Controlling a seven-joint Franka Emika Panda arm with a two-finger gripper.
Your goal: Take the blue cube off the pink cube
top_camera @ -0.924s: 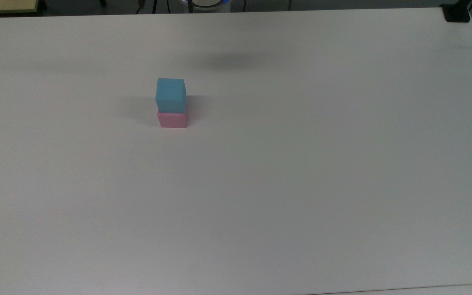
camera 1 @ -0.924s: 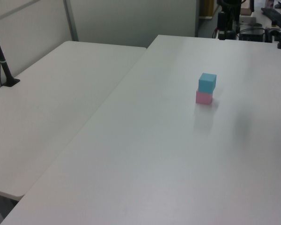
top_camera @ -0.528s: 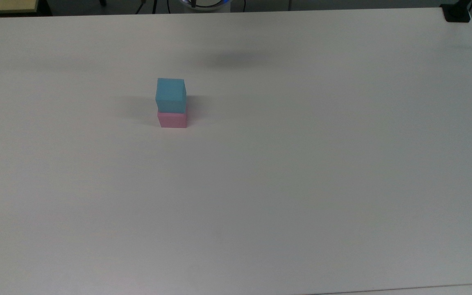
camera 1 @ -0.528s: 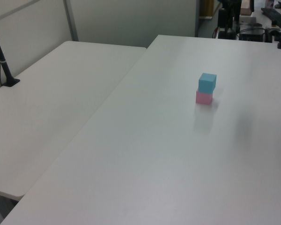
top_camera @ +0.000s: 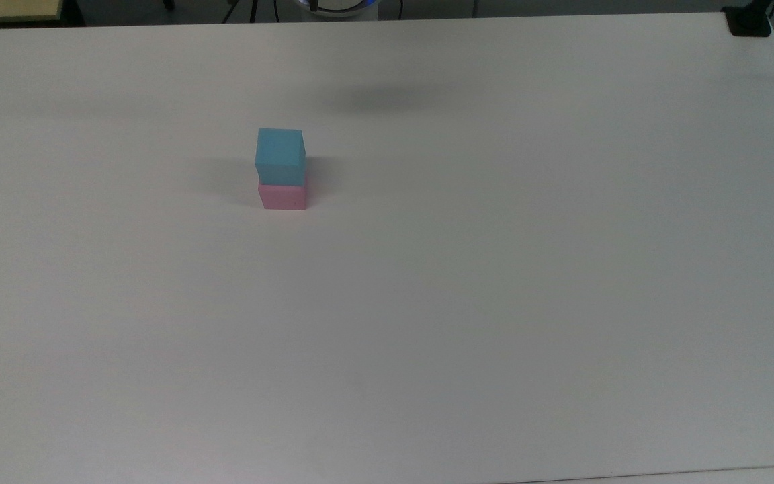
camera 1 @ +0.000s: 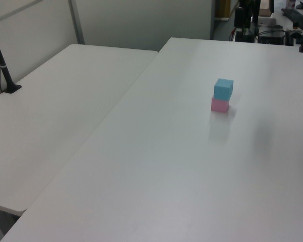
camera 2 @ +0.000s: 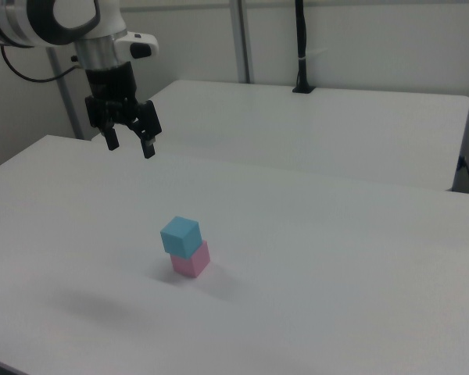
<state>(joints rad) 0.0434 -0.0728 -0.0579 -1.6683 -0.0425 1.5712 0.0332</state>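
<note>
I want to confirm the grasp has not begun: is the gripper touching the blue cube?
Apart. In the right view the gripper hangs open, high above the table, with clear bare space between it and the blue cube, which sits on the pink cube.

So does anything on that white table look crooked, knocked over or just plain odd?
Nothing stands out. The blue cube sits on the pink cube, perhaps turned a little on it, neither tipped nor fallen. The table shows no spill or damage. The pincer hangs open in the air, apart from both cubes.
</note>
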